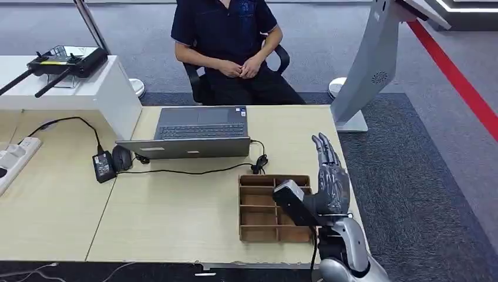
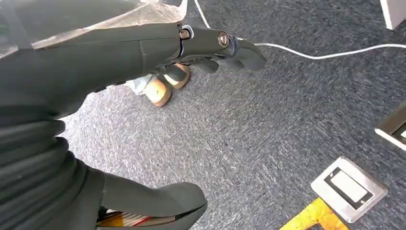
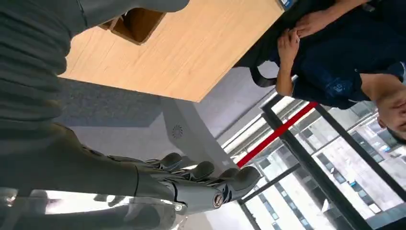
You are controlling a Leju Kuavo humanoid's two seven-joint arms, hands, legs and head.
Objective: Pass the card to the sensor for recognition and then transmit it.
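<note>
The right hand (image 1: 330, 179) is reaching up at the lower right of the head view, fingers straight and slightly apart, pointing toward the top of the frame, with nothing in its grasp. It is hovering over the right end of a wooden tray (image 1: 258, 205), whose dividers are splitting it into slots stacked from near to far. No card can be made out in the tray or in either hand, so its place, heading and long axis cannot be told.

The left hand (image 2: 143, 52) is hanging over grey carpet (image 2: 249, 129), fingers stretched out and holding nothing.

In the upper middle of the head view a person (image 1: 229, 41) in a dark shirt is sitting on a chair behind the table (image 1: 170, 217), hands clasped in the lap. An open laptop (image 1: 197, 132) is standing with its lid raised at the middle of the table, a black cable (image 1: 194, 171) trailing beside it. A white stand (image 1: 373, 64) is rising at the upper right.
</note>
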